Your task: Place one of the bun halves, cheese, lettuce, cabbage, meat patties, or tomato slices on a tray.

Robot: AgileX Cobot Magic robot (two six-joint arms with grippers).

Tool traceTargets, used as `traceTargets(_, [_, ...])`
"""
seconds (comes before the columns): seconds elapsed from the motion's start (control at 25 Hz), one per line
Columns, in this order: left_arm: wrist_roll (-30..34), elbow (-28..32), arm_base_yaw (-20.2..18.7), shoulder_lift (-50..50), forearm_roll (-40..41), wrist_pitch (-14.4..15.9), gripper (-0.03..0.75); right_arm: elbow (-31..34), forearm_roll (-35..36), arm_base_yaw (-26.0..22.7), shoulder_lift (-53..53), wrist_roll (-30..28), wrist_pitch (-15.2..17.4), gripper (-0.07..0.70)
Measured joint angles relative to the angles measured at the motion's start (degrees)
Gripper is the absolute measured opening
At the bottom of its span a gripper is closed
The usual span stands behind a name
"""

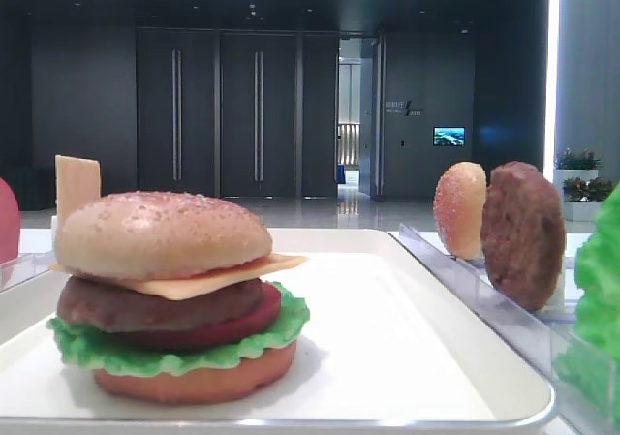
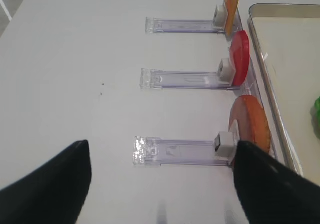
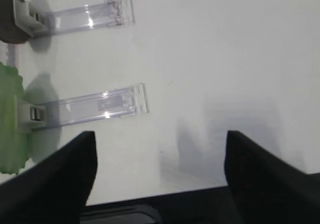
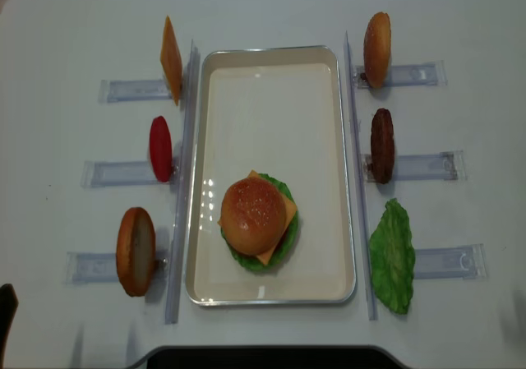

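Both our grippers (image 3: 157,176) (image 2: 160,181) hang spread and empty; sesame bun (image 4: 253,214) tops the burger on the tray (image 4: 271,98), seemingly complete

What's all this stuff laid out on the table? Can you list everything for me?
tray: one, white, table centre.
stacked burger: one; sesame top bun, cheese, patty, tomato, lettuce, bottom bun; on the tray's near half.
cheese slice: one, yellow-orange, upright, far left.
tomato slice: one, red, upright, middle left.
bun halves: two spare, near left and far right.
meat patty: one, brown, middle right.
lettuce leaf: one, green, near right.
clear stands: six, beside the tray.
left gripper: open, empty.
right gripper: open, empty.
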Motion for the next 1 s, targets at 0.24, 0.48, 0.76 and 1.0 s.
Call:
traceTargets(0.24, [0.0,0.0,0.0,0.0,0.0,0.0,0.692,1.9,-3.5,1.2,-14.4,0.3,0.7,0.507])
traceTargets(0.48, [0.0,0.0,0.0,0.0,0.0,0.0,0.692,4.2,-4.0,1.2,-25.8,0.3,0.8,0.507])
traceTargets(0.76, [0.0,0.0,0.0,0.0,0.0,0.0,0.692,4.3,-4.0,1.2,-27.6,0.3,0.0,0.507])
traceTargets(1.0, [0.0,0.0,0.0,0.0,0.0,0.0,0.692,6.5,-3.9,1.2,-27.7,0.5,-3.5,0.507])
